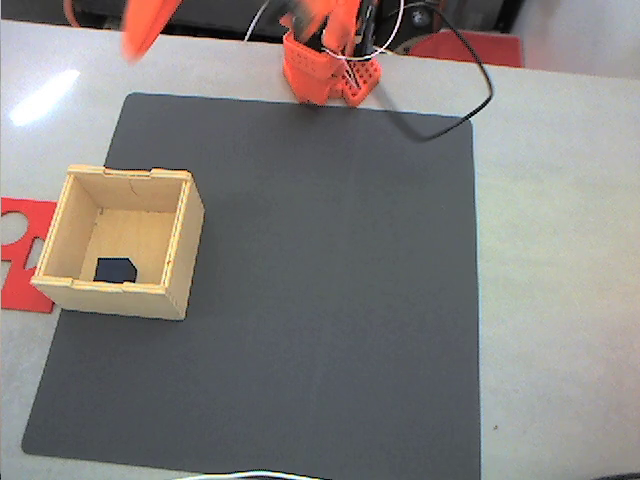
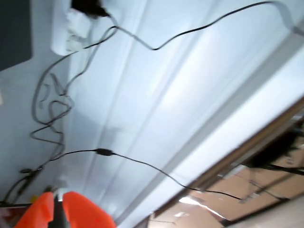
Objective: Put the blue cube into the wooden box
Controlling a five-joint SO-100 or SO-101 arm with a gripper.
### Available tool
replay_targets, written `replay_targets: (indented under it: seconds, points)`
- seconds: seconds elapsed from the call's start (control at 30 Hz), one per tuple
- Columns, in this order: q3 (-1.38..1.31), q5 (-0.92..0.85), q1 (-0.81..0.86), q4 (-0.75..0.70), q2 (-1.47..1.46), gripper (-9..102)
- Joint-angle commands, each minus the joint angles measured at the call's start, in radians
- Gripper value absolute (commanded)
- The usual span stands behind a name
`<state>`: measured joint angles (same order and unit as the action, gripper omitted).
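Note:
In the fixed view the pale wooden box (image 1: 110, 298) stands on the left part of the dark mat. The blue cube (image 1: 115, 270) lies inside it on the floor, near the front wall. High at the top left edge, well behind the box, my orange gripper (image 1: 140, 38) shows as a motion blur. In the wrist view its orange fingers (image 2: 78, 213) sit at the bottom left, closed together with only a thin dark line between them and nothing held. That camera faces a pale wall with cables.
The dark grey mat (image 1: 320, 280) covers most of the table. A flat red cut-out piece (image 1: 20, 255) lies left of the box. The orange arm base (image 1: 325, 65) stands at the mat's far edge, with a black cable (image 1: 470, 100) looping to its right.

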<state>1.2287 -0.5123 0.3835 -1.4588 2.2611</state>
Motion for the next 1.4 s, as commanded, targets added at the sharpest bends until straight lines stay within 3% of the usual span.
replay_targets:
  seconds: [0.0, 0.13, 0.53, 0.87, 1.13, 1.37]
  points:
    - [0.091, -0.029, -0.15, 0.011, 0.261, 0]
    - [0.268, -0.051, -0.288, 0.077, 0.5, 0]
    - [0.675, -0.181, -0.35, 0.1, 0.988, 0]
    - [0.959, -0.067, -0.37, 0.061, 1.077, 0]
    - [1.459, 0.017, -0.471, 0.14, 1.078, 0]
    - [1.687, 0.184, -0.466, 0.202, 1.078, 0]
